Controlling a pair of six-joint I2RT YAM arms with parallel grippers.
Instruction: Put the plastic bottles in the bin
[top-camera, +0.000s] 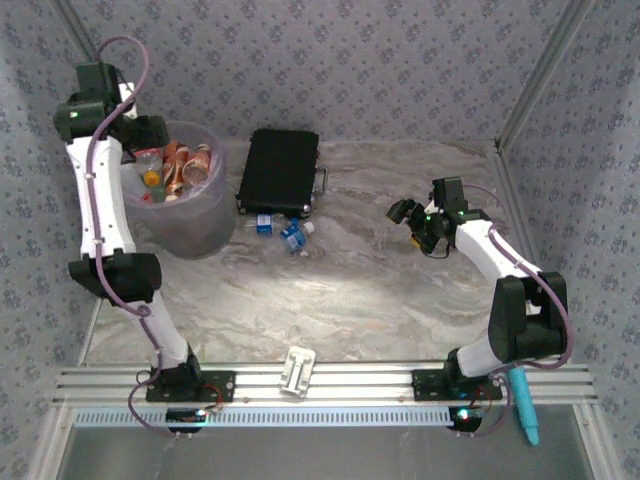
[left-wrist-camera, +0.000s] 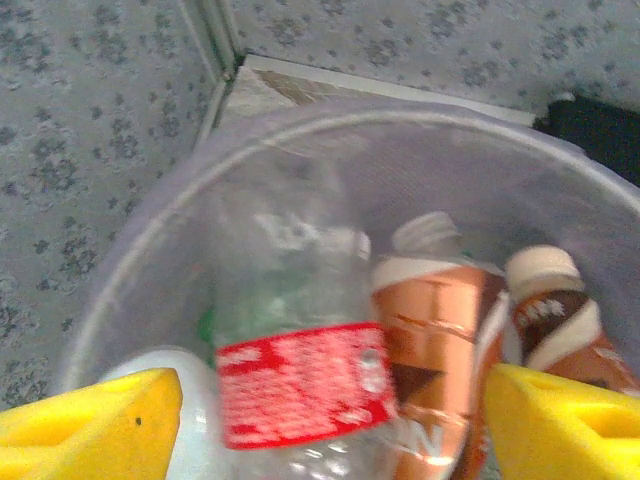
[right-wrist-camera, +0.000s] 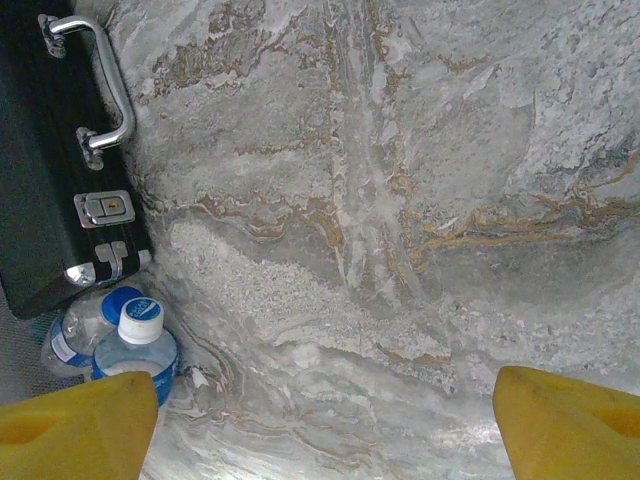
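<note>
The pale lilac bin (top-camera: 188, 228) stands at the far left with several plastic bottles (top-camera: 186, 164) inside. My left gripper (top-camera: 148, 134) hangs over its mouth. In the left wrist view the bin's rim (left-wrist-camera: 150, 208) rings a blurred clear bottle with a red label (left-wrist-camera: 300, 382), which lies free between the wide-apart yellow fingers (left-wrist-camera: 95, 418) of the open left gripper (left-wrist-camera: 335, 405), beside two copper-brown bottles (left-wrist-camera: 440, 312). Two blue-labelled bottles (top-camera: 290, 235) lie on the table by the black case. My right gripper (top-camera: 412, 216) is open above bare table (right-wrist-camera: 330, 425), with those bottles (right-wrist-camera: 137, 345) to its left.
A flat black case (top-camera: 280, 170) with a metal handle (right-wrist-camera: 105, 90) lies just behind the two loose bottles. A small white block (top-camera: 298, 371) sits on the front rail and a teal tool (top-camera: 526, 405) lies at the right end. Patterned walls close in the table.
</note>
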